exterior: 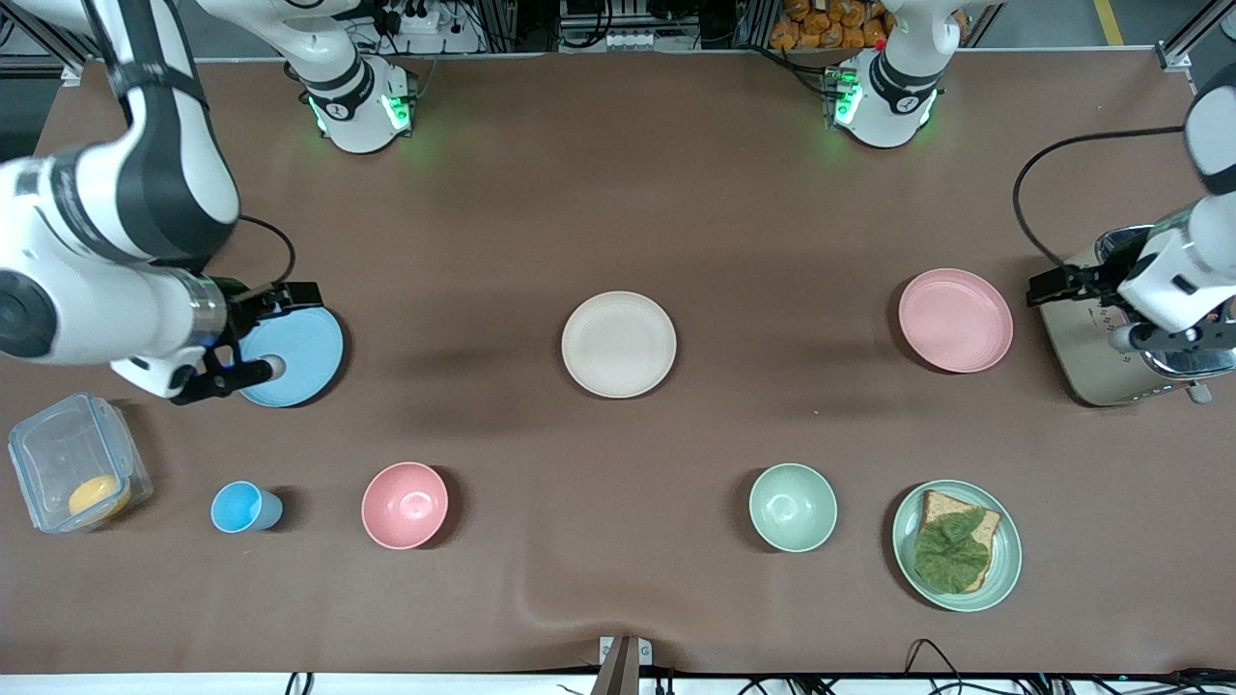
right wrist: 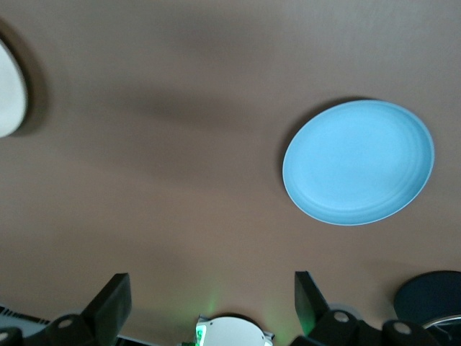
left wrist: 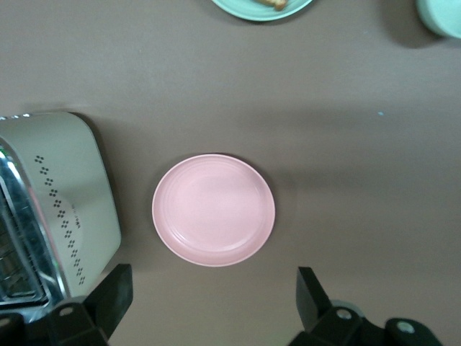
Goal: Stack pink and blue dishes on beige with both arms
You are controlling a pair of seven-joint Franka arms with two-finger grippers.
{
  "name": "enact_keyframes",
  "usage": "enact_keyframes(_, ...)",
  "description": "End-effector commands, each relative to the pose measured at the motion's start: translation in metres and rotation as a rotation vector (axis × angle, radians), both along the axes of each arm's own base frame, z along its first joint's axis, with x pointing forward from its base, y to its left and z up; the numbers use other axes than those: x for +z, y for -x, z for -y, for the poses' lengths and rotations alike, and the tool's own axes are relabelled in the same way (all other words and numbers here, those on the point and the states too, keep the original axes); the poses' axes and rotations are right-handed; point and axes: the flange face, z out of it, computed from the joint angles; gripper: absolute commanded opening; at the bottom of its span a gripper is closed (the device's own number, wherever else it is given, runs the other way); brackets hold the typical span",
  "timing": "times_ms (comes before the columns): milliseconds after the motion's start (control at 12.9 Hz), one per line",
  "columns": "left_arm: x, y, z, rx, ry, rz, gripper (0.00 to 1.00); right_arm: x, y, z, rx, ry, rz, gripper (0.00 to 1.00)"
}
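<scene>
The beige plate [exterior: 618, 344] lies bare at the middle of the tabletop [exterior: 618, 193], and everything turns on how the other two sit from it. The blue plate [exterior: 293, 356] lies toward the right arm's end, the pink plate [exterior: 955, 319] toward the left arm's end, both well apart from the beige one and about as far from the front camera as it is.

My right end effector [exterior: 259, 333] hangs over the blue plate's rim, released and holding nothing — in its wrist view the plate [right wrist: 359, 162] lies flat, off to one side of the spread fingers [right wrist: 112, 301]. My left end effector [exterior: 1057, 283] hangs between the pink plate and the toaster [exterior: 1110, 376], also released; its wrist view shows the pink plate [left wrist: 213, 210] almost centred ahead of the fingers [left wrist: 311, 297].

So each arm has its own plate close. I judge the left arm better lined up — round plates, so no axis matters.
</scene>
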Motion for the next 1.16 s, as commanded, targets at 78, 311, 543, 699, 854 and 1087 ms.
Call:
enact_keyframes(78,-0.063,0.02,-0.016,0.012,0.001,0.058,1.0,-0.035,-0.011,0.043,-0.051,-0.018,-0.034,1.0)
enact_keyframes(311,-0.126,0.031,-0.037,0.051,0.007,0.044,1.0,-0.058,-0.029,0.052,-0.054,0.033,0.046,1.0)
enact_keyframes(543,-0.178,0.049,-0.067,0.099,0.015,0.034,1.0,-0.12,-0.043,0.113,-0.124,0.061,0.072,1.0)
enact_keyframes(699,-0.205,0.055,-0.095,0.073,0.036,0.011,1.0,-0.133,-0.039,0.12,-0.127,0.058,0.079,1.0)
enact_keyframes(854,-0.23,0.06,-0.117,0.07,0.05,0.003,1.0,-0.134,-0.038,0.115,-0.119,0.057,0.076,1.0)
enact_keyframes(1087,-0.251,0.061,-0.118,0.071,0.059,-0.007,1.0,-0.134,-0.036,0.117,-0.121,0.057,0.073,1.0)
